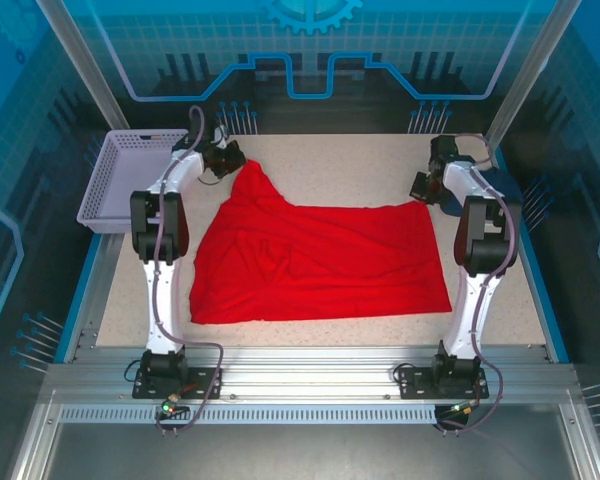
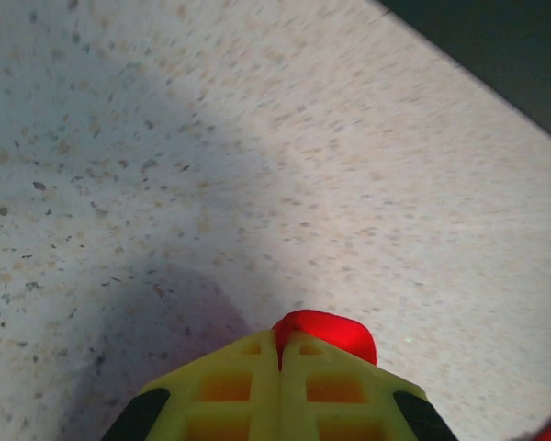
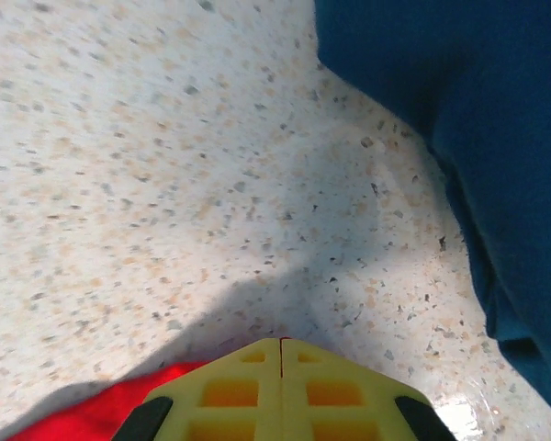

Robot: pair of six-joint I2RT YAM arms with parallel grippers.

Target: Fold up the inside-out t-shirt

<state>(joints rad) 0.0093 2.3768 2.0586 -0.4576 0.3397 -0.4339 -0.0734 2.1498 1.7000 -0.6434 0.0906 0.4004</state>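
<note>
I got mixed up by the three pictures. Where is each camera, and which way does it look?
Top external: above and behind, looking down at the table, red t-shirt, white basket; left arm and right arm show.
Left wrist: on the left arm, facing the table; its yellow jaws pinch a red fold.
Right wrist: on the right arm, facing the table and a navy garment; its shut jaws show.
Shared: all three see the t-shirt and table.

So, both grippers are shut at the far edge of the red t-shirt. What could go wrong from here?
The left gripper pinches just a small tip of the inside-out t-shirt; it may slip out when pulled.
The right gripper is shut, but red cloth lies beside its fingers, not clearly between them; it may have missed.
The navy garment lies close by and might get dragged.
</note>
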